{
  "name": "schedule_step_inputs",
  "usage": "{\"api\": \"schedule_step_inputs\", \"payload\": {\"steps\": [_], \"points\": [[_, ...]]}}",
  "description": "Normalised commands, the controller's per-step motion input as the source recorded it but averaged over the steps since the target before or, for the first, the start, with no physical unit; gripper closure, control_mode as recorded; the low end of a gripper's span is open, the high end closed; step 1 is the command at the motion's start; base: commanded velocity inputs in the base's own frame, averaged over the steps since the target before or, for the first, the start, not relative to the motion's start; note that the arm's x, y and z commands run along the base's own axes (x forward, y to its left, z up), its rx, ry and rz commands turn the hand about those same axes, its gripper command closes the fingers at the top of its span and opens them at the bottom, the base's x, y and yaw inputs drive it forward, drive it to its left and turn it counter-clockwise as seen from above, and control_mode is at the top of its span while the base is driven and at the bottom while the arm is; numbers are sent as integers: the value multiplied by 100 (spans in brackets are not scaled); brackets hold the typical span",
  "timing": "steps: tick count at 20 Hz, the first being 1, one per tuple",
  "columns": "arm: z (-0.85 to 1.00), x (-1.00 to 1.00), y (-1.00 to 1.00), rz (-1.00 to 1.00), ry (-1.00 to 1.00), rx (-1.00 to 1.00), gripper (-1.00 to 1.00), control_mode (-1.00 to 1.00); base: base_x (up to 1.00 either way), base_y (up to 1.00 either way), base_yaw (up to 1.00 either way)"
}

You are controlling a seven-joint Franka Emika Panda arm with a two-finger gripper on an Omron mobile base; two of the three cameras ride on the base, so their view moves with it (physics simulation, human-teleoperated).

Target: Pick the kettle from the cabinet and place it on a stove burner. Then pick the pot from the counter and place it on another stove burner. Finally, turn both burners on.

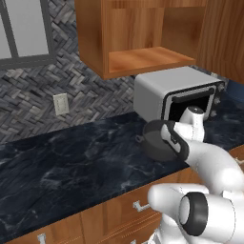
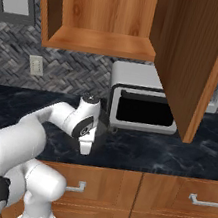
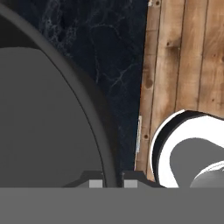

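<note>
Near the counter [image 1: 71,157] front edge, the tool [image 3: 110,183] grips the pot [image 1: 155,140] rim.

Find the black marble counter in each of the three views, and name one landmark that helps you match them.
Left base view: the counter slants across the middle, from lower left to right.
Right base view: the counter is a dark band across the middle, above the drawers.
Hand view: the counter is a strip between the pot and brown wood.
Shared landmark: the counter's front edge, where black meets brown wood.
</note>
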Motion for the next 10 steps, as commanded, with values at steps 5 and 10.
{"api": "schedule_step_inputs", "payload": {"steps": [5,10], "points": [[31,-22,0,-4,0,0,100,-100,0,0,0],[34,-23,0,-4,0,0,100,-100,0,0,0]]}}
